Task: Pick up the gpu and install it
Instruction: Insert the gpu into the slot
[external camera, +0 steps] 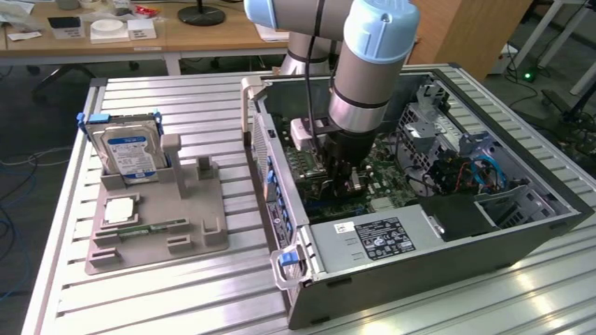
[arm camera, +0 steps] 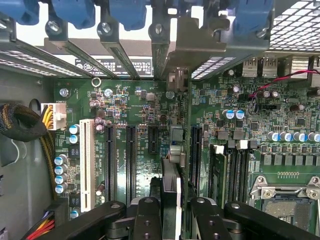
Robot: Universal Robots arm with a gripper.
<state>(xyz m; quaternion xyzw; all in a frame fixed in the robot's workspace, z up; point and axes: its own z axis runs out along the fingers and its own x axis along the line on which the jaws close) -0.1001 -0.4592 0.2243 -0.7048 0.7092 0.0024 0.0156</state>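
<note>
In the wrist view the gpu [arm camera: 170, 192] stands edge-on between my black fingers [arm camera: 147, 220], a thin dark card. My gripper [arm camera: 172, 217] is shut on it. It runs in line with the black expansion slots [arm camera: 131, 155] of the green motherboard [arm camera: 125, 107]. Its silver end bracket [arm camera: 176, 52] reaches up to the rear slot openings of the case. I cannot tell whether its lower edge touches a slot. In the exterior view the gripper [external camera: 337, 180] is deep inside the open computer case [external camera: 419, 258], low over the motherboard, with the card [external camera: 310, 166] beside it.
A grey holder [external camera: 191, 241] on the slatted table holds a hard drive [external camera: 128, 152] with a blue-white label and a slim memory stick [external camera: 149, 229]. Inside the case are the power supply [external camera: 377, 237], memory slots [arm camera: 231, 170], the processor socket [arm camera: 287, 200], cable bundles [arm camera: 22, 122] and blue latches [arm camera: 75, 11].
</note>
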